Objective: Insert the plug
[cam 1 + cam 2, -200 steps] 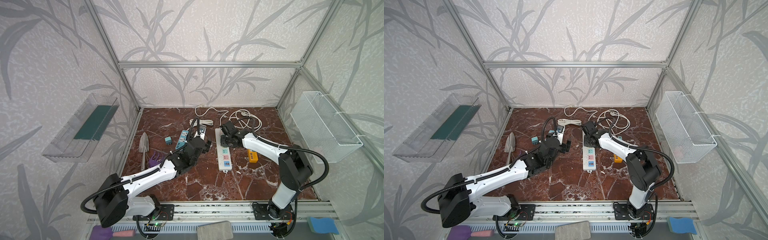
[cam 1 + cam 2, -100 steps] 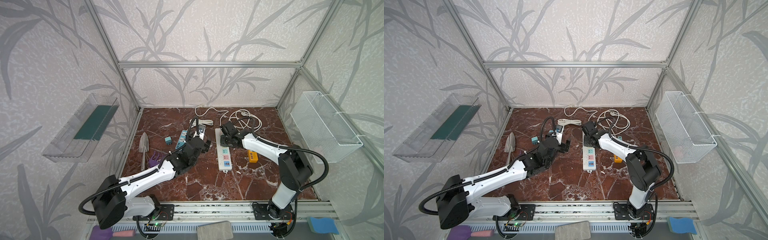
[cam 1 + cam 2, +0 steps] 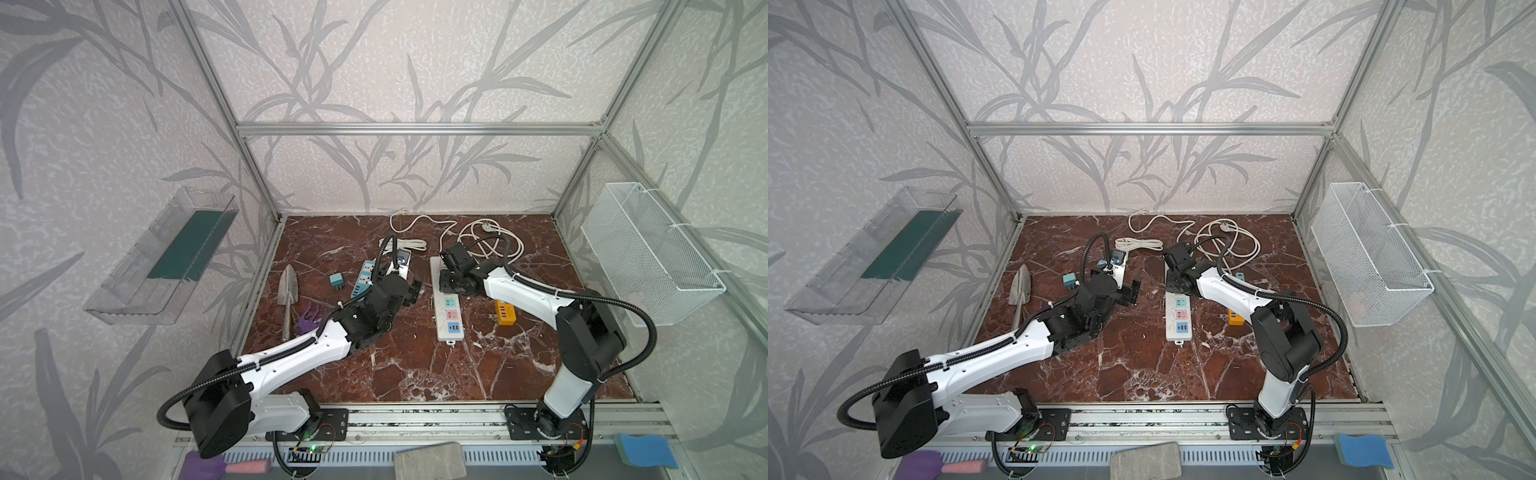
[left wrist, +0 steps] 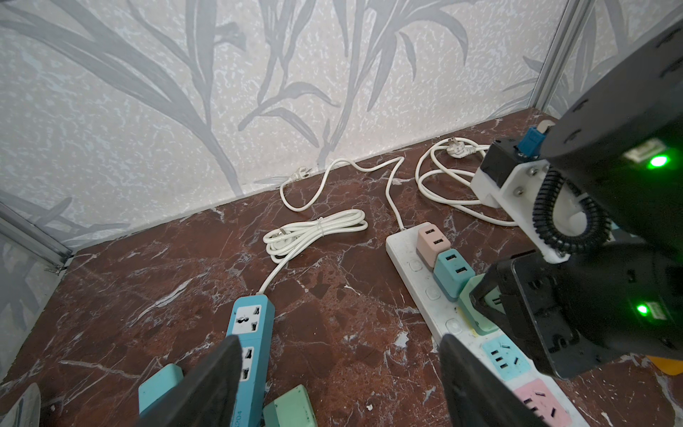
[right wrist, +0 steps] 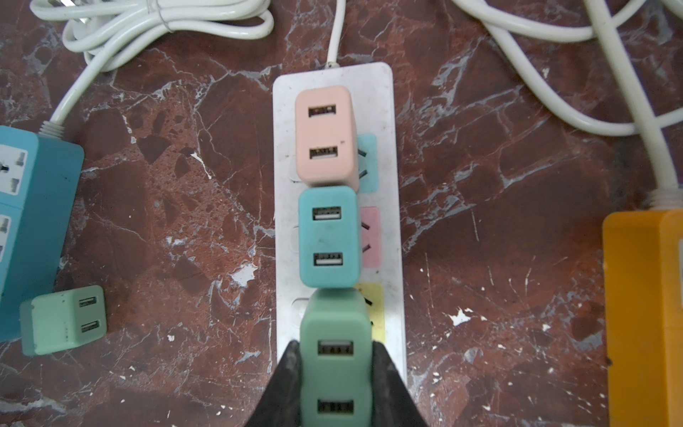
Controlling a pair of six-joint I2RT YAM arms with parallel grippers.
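- The bench [image 3: 415, 374] is a polished red-brown marble slab, veined in white and dotted with pale flecks.
- The white power strip [image 5: 285, 229] is long, flat, round-cornered plastic, scuffed grey. It lies mid-bench with pastel socket patches down one side, and its near end is cut off in the right wrist view.
- The blue power strip [image 5: 44, 229] is a glossy boxy bar with white socket plates, only partly in frame.
- The orange power strip [image 5: 643, 314] is a matte block, mostly cut off at the frame edge.
- The left fingers [image 4: 207, 384] are black matte wedges, spread wide with nothing between them, over the marble between the blue and white strips.
- The right fingers [image 5: 284, 384] are black and clamp both flanks of the mint-green charger plug [image 5: 334, 377].
- That plug is a smooth rounded block with two USB slots, standing at the white strip's yellow patch. Its prongs are hidden, so how deep it sits cannot be told.
- The teal charger [image 5: 329, 236] and the pink charger [image 5: 325, 135] have the same shape and stand in a row just beside it.
- The loose green charger [image 5: 63, 319] lies on its side by the blue strip.
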